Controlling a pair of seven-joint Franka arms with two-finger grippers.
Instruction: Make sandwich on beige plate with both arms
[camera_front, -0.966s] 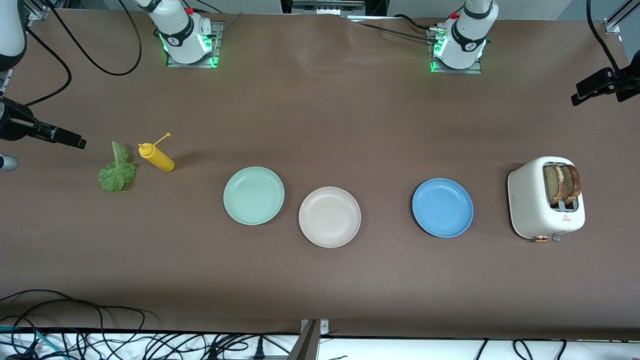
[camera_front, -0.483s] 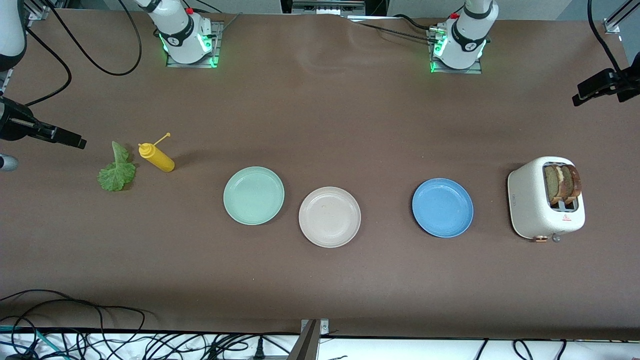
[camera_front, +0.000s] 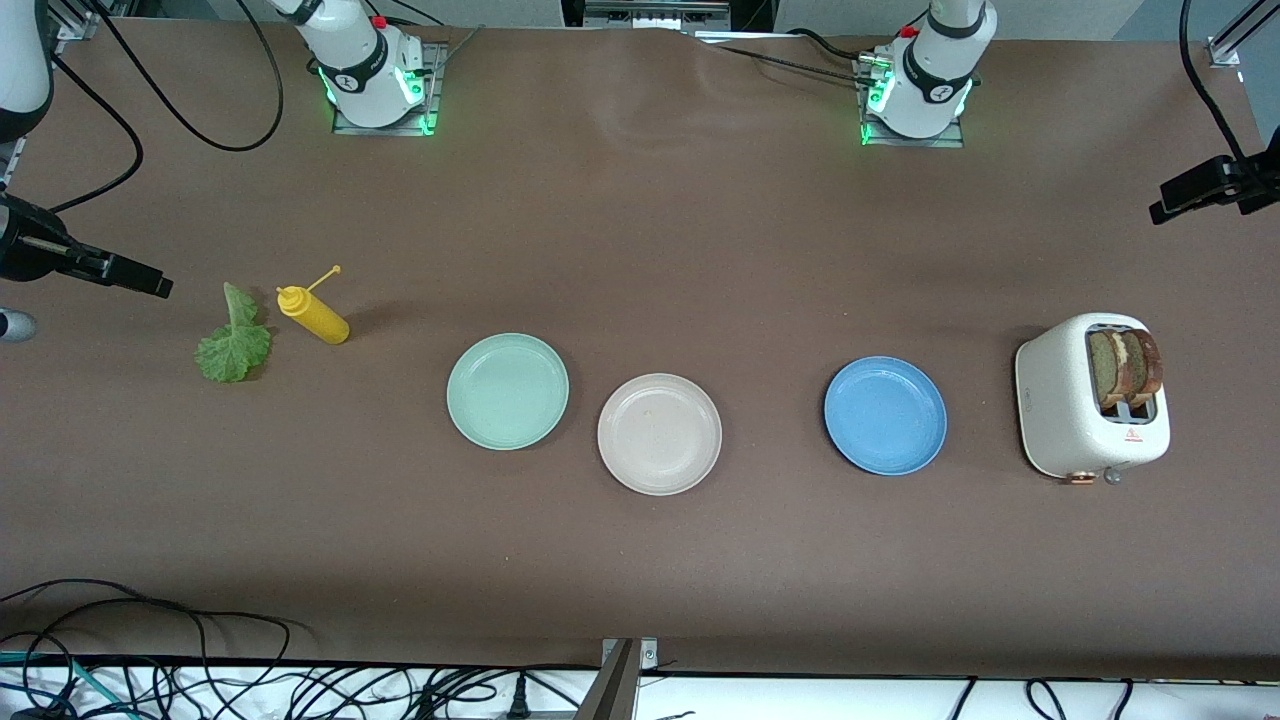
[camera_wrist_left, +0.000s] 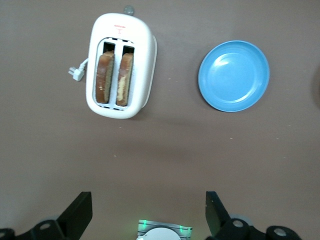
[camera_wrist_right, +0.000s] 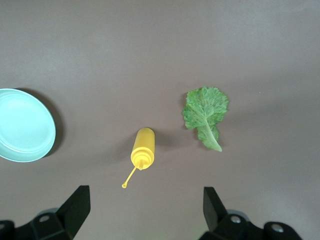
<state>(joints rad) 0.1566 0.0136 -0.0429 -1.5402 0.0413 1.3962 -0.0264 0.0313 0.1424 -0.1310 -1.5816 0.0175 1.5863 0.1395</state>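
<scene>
The beige plate (camera_front: 659, 434) lies bare between a mint-green plate (camera_front: 507, 391) and a blue plate (camera_front: 885, 415). Two browned bread slices (camera_front: 1125, 367) stand in the slots of a white toaster (camera_front: 1060, 400) at the left arm's end of the table. A green lettuce leaf (camera_front: 233, 340) lies flat at the right arm's end. My left gripper (camera_wrist_left: 148, 210) hangs open and high over bare table near the toaster (camera_wrist_left: 140, 60), holding nothing. My right gripper (camera_wrist_right: 145, 207) hangs open high over the table beside the lettuce (camera_wrist_right: 205, 112), also with nothing in it.
A yellow squeeze bottle (camera_front: 315, 315) lies on its side next to the lettuce, its nozzle pointing toward the arm bases. The toaster's white plug (camera_wrist_left: 76, 73) lies beside it. Cables run along the table's front edge (camera_front: 300, 660).
The left gripper has shifted a little over the table near the toaster. The right arm and everything on the table have stayed put.
</scene>
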